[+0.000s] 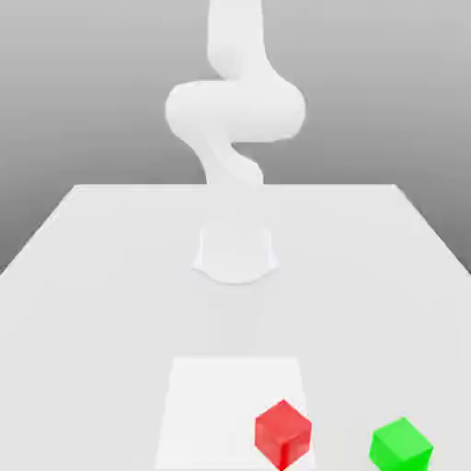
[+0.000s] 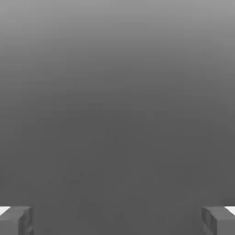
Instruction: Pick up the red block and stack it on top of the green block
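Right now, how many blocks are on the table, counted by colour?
Red: 1, the red block
Green: 1, the green block
Total: 2 blocks, both resting apart on the table, the green one toward the exterior view's right.

Gripper [image 2: 117,221] spread wide over bare grey ground

Two grey fingertips [image 2: 16,220] stand far apart at opposite sides of the hand view, each a blocky pad with a pale upper face catching the light. Nothing sits in the gap. Past them lies a plain grey surface [image 2: 117,101], paler in the distance and darker close to the fingers, smooth and unmarked throughout. The jaws are fully parted and grasp nothing.
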{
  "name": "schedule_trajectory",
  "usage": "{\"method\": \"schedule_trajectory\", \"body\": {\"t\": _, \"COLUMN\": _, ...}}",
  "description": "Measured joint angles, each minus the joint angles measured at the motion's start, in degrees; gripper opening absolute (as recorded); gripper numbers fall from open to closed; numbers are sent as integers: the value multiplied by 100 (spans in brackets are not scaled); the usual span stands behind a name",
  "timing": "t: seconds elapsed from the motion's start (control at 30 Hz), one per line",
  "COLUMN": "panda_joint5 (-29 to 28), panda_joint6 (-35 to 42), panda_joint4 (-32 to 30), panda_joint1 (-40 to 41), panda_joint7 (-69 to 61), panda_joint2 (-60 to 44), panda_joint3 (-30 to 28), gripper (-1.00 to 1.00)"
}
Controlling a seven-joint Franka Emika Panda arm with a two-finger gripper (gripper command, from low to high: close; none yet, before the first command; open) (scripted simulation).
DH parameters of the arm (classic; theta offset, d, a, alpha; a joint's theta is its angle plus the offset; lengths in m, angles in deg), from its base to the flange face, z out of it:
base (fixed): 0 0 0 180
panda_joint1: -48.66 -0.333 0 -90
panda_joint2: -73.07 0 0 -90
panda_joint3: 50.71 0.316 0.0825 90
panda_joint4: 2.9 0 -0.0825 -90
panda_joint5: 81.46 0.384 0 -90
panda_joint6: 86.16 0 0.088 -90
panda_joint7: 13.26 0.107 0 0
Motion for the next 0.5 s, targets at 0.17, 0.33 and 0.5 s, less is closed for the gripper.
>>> {"method": "schedule_trajectory", "body": {"t": 0.17, "panda_joint5": 172, "panda_joint6": -408, "panda_joint4": -198, "panda_joint1": -373, "panda_joint7": -723, "panda_joint2": -1076, "panda_joint3": -229, "gripper": 0}}
{"method": "schedule_trajectory", "body": {"t": 0.33, "panda_joint5": 351, "panda_joint6": -801, "panda_joint4": -389, "panda_joint1": -670, "panda_joint7": -1432, "panda_joint2": -2120, "panda_joint3": -381, "gripper": 0}}
{"method": "schedule_trajectory", "body": {"t": 0.5, "panda_joint5": 492, "panda_joint6": -1196, "panda_joint4": -581, "panda_joint1": -844, "panda_joint7": -2115, "panda_joint2": -3160, "panda_joint3": -401, "gripper": 0}}
